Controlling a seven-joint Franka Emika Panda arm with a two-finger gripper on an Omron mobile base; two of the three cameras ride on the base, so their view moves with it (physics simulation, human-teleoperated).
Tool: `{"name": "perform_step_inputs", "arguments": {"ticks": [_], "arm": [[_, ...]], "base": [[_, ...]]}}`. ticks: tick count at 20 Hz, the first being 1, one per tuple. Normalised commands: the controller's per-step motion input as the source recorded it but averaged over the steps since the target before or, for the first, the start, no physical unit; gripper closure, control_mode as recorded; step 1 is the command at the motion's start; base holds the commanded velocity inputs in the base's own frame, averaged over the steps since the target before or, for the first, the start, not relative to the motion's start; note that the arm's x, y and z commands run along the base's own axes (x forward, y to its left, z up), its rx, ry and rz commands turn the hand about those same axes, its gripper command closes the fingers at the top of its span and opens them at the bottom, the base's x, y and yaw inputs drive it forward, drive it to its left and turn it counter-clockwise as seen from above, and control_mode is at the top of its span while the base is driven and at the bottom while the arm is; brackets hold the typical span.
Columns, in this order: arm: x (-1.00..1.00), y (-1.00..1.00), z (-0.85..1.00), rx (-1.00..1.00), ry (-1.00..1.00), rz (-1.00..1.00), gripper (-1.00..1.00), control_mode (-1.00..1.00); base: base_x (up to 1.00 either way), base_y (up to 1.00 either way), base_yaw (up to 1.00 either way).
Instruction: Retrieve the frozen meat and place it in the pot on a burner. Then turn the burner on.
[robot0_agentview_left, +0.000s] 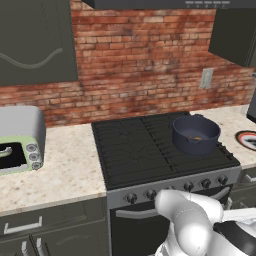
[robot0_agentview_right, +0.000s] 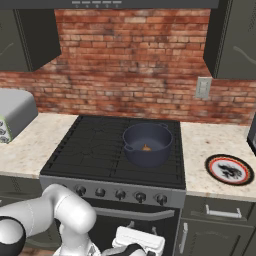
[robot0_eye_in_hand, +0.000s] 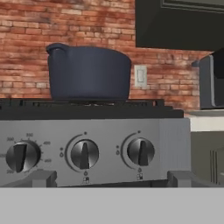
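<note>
With the frozen meat (robot0_agentview_right: 146, 147) already lying in the pot (robot0_agentview_right: 147, 144) on the stove's (robot0_agentview_left: 130, 145) burner at about two o'clock, the tool (robot0_eye_in_hand: 111, 177) hangs low, spread wide and empty, facing the knobs (robot0_eye_in_hand: 140, 151), presumably to light it.

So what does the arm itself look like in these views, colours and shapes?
The arm is built of glossy white, rounded, bulbous segments with dark, nearly black joint bands, one at the lower right of the left base view. A flat white hand block sits low in the right base view. The gripper ends in two small blocky grey fingertips. No cables are visible.
</note>
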Motion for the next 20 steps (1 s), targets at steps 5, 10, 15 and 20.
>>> {"name": "perform_step_inputs", "arguments": {"ticks": [5,10,15,20], "arm": [[0.0,0.0,-0.01,0.01,0.0,0.0,-1.0,-1.0],[0.03,-0.04,0.0,0.0,0.0,0.01,-1.0,-1.0],[0.08,-0.13,0.0,0.0,0.0,0.06,-1.0,-1.0],[0.0,-0.01,0.0,0.0,0.0,0.04,-1.0,-1.0]], "base": [[0.0,0.0,0.0],[0.0,0.0,0.0],[0.0,0.0,0.0],[0.0,0.0,0.0]]}}
